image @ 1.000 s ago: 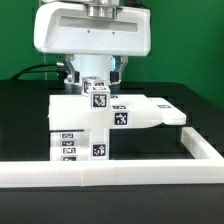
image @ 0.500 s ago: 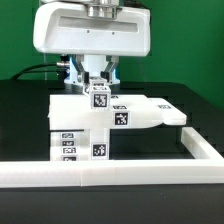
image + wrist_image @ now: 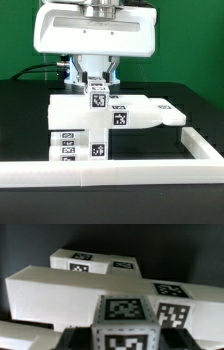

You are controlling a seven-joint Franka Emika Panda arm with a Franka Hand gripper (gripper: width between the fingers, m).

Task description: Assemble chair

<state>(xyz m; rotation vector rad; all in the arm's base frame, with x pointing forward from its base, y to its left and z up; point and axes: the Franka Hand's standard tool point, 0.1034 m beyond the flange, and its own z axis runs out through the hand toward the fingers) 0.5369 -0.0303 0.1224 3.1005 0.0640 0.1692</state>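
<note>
Turning in place, gripper (image 3: 96, 78) clamping chair (image 3: 85, 125) (upright)

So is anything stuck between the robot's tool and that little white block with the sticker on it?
No, nothing visible is in the way. The tool is right at the little tagged block on top of the white chair pieces, with a finger on each side of it. Whether the fingers actually press on it is hard to tell.

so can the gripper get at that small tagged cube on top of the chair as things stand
Probably yes. The gripper is directly over the chair, and its fingers already flank the small tagged cube with nothing between. In the wrist view the cube sits between them, seemingly gripped.
</note>
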